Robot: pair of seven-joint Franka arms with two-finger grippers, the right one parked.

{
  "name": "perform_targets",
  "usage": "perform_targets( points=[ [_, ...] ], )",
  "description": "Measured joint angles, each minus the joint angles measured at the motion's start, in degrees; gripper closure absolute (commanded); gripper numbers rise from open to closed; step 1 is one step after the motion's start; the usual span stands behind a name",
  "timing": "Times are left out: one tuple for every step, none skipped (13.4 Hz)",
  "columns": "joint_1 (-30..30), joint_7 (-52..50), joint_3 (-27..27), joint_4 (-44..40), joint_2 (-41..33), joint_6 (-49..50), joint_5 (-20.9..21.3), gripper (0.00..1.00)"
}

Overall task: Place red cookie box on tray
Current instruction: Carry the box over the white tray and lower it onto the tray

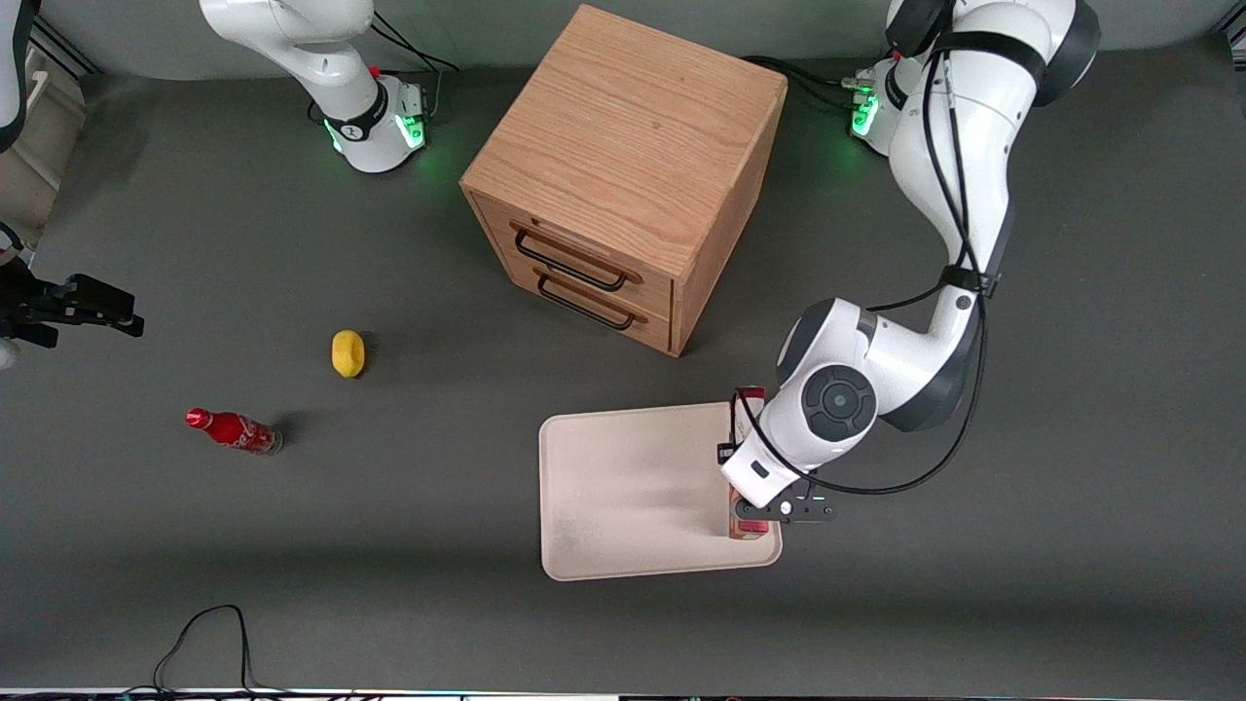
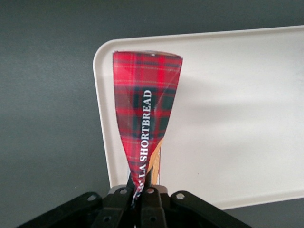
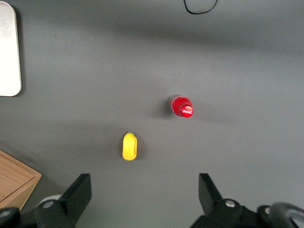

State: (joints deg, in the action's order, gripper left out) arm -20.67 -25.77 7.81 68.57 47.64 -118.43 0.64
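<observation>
The red cookie box, a slim tartan carton printed "SHORTBREAD", is pinched between the black fingers of my left gripper, which is shut on it. It hangs lengthwise over the cream-white tray, along the tray's edge toward the working arm's end. In the front view the arm's wrist covers most of the box; only its two ends show over the tray. Whether the box touches the tray I cannot tell.
A wooden two-drawer cabinet stands farther from the front camera than the tray. Toward the parked arm's end lie a yellow lemon and a small red soda bottle. A black cable loops near the table's front edge.
</observation>
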Motion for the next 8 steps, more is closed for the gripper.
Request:
perform_targets(
  points=[
    [0.0,-0.1,0.0,0.0,0.5,-0.6,0.0,1.0],
    [0.0,-0.1,0.0,0.0,0.9,-1.1,0.0,1.0],
    [0.0,-0.1,0.0,0.0,1.3,-1.5,0.0,1.0],
    [0.0,-0.1,-0.1,0.0,1.6,-1.8,0.0,1.0],
    [0.0,-0.2,-0.1,0.0,2.0,-2.2,0.0,1.0],
    [0.0,-0.3,-0.1,0.1,2.4,-2.9,0.0,1.0],
    [0.0,-0.6,-0.1,0.1,2.7,-3.3,0.1,1.0],
    [0.0,-1.1,-0.1,0.1,2.9,-3.5,0.1,1.0]
  ],
)
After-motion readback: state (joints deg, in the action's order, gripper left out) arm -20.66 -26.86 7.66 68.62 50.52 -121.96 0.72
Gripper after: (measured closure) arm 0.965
